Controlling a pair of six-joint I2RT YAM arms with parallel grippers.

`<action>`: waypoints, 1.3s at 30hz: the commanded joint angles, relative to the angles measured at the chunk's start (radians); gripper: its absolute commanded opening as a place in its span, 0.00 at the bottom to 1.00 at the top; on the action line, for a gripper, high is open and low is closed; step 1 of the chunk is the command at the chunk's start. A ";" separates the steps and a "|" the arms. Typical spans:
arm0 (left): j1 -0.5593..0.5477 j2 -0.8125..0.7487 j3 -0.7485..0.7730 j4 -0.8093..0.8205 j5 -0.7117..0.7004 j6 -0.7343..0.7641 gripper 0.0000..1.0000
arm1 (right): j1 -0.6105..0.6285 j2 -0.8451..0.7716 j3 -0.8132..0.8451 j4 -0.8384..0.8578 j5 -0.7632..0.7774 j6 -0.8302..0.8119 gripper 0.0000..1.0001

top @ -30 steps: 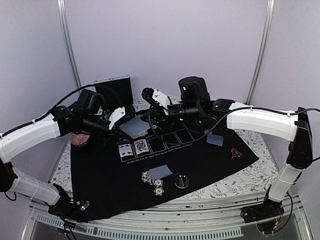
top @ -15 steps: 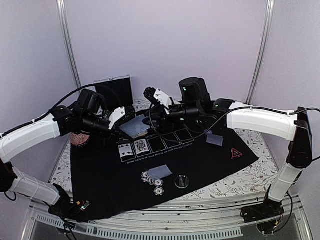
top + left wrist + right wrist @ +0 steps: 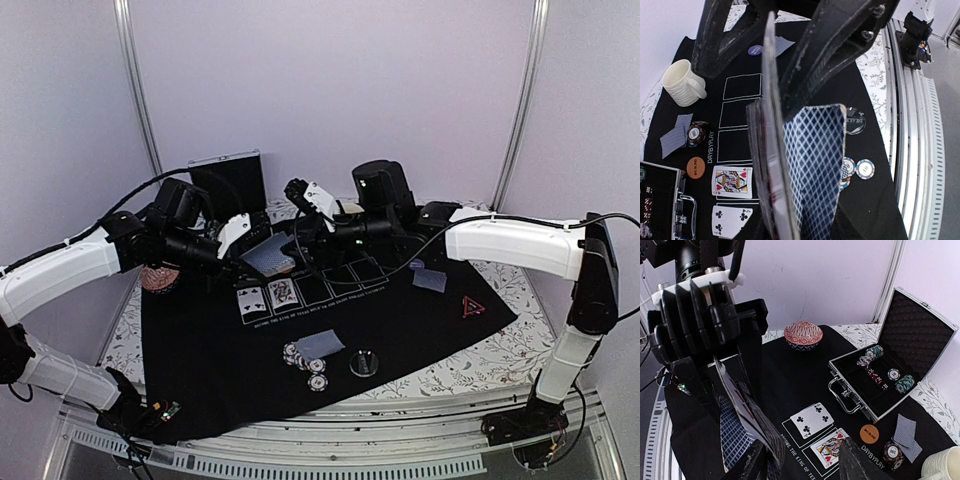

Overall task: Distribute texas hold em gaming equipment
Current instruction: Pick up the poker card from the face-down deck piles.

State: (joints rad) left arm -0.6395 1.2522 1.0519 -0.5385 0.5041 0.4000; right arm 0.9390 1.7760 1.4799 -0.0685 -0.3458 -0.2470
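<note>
The left claw clamps the deck of cards while the right claw gapes empty beside it, so a loose card may slip free.

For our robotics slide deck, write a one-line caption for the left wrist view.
Left gripper holds a blue-backed deck; two face-up cards lie on the mat.

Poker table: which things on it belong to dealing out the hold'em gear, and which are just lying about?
Part of the job: card deck; face-up cards; face-down pairs; striped chips; dealer button; orange token; purple token; red triangle marker.
Lying about: cream mug; patterned bowl.
</note>
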 commanded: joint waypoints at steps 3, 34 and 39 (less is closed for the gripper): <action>-0.011 -0.004 0.020 0.018 0.013 0.007 0.27 | -0.018 -0.041 -0.032 0.010 0.043 0.023 0.49; -0.011 -0.007 0.017 0.018 0.007 0.005 0.27 | -0.018 -0.132 -0.058 -0.061 -0.046 0.035 0.03; -0.011 -0.006 0.018 0.018 0.013 0.015 0.27 | -0.017 -0.151 -0.059 -0.088 -0.017 0.024 0.03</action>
State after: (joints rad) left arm -0.6395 1.2522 1.0519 -0.5369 0.5030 0.4000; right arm 0.9268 1.6634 1.4319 -0.1215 -0.3977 -0.2169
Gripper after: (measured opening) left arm 0.305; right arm 0.032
